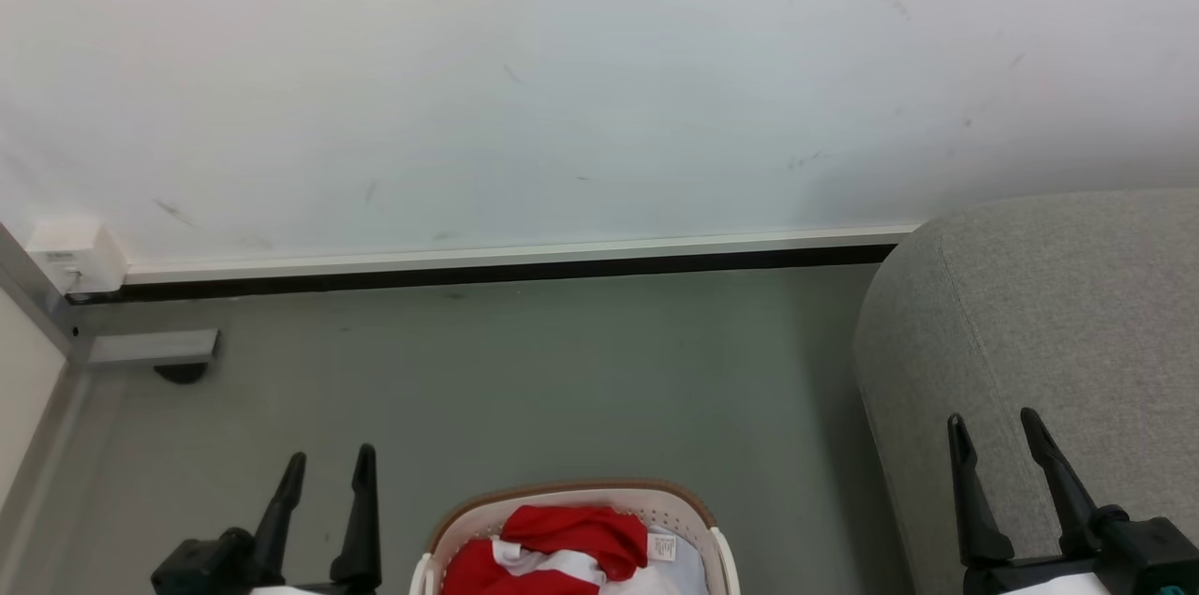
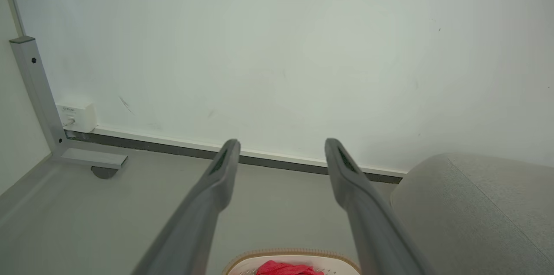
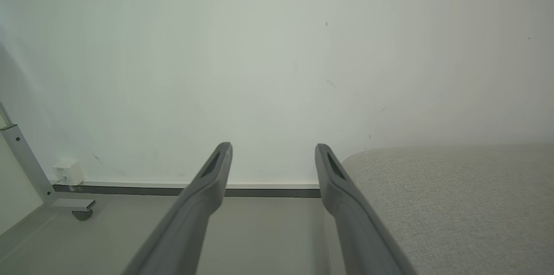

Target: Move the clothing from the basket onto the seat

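Observation:
Red clothing (image 1: 562, 546) with white trim lies bunched in the cream-white basket (image 1: 688, 509), whose brown rim shows at the bottom centre of the head view. The left wrist view catches the basket (image 2: 242, 263) and a bit of the red clothing (image 2: 283, 268) at its bottom edge. The grey woven seat (image 1: 1058, 333) rises at the right. My left gripper (image 1: 330, 461) is open, left of the basket and above the floor. My right gripper (image 1: 993, 422) is open over the seat's front edge. Both hold nothing.
A pale wall with a white and black skirting (image 1: 506, 260) runs across the back. A grey metal frame foot (image 1: 155, 347) and a white wall socket (image 1: 75, 256) sit at the far left. Grey floor (image 1: 562, 370) lies between basket and wall.

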Controlling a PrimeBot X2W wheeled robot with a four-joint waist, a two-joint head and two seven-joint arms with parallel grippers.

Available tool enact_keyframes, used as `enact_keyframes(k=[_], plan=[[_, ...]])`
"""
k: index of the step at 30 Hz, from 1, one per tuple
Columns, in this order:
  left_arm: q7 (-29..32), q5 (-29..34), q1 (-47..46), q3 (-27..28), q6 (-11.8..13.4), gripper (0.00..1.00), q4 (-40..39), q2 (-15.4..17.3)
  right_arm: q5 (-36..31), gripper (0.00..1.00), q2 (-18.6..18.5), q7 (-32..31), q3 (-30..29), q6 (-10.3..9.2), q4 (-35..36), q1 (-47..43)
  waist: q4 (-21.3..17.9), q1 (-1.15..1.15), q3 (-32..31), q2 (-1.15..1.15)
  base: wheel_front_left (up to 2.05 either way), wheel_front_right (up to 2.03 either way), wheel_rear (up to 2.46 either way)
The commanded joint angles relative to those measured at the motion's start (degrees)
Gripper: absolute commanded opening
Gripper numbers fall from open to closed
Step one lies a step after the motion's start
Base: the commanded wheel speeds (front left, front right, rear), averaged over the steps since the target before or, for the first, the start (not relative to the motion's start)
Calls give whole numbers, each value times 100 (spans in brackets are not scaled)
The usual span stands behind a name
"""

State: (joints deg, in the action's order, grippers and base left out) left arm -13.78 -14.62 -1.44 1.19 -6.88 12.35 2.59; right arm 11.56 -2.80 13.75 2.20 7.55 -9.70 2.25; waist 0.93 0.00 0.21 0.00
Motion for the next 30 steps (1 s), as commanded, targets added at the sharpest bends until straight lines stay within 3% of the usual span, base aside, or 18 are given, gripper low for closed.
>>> enact_keyframes(k=[1,11,30], plan=[[-60,122,49,7,-13,100,-9,49,22,100,-14,65,-17,-11,14,-31,3,0,-5,0,0,0,0],[-146,418,81,2,-16,100,5,48,-279,100,-14,157,43,-12,-15,-60,4,0,-5,0,0,0,0],[-139,430,-26,-43,-35,100,24,46,-136,100,-14,142,126,-12,98,146,-220,0,251,0,0,0,0]])
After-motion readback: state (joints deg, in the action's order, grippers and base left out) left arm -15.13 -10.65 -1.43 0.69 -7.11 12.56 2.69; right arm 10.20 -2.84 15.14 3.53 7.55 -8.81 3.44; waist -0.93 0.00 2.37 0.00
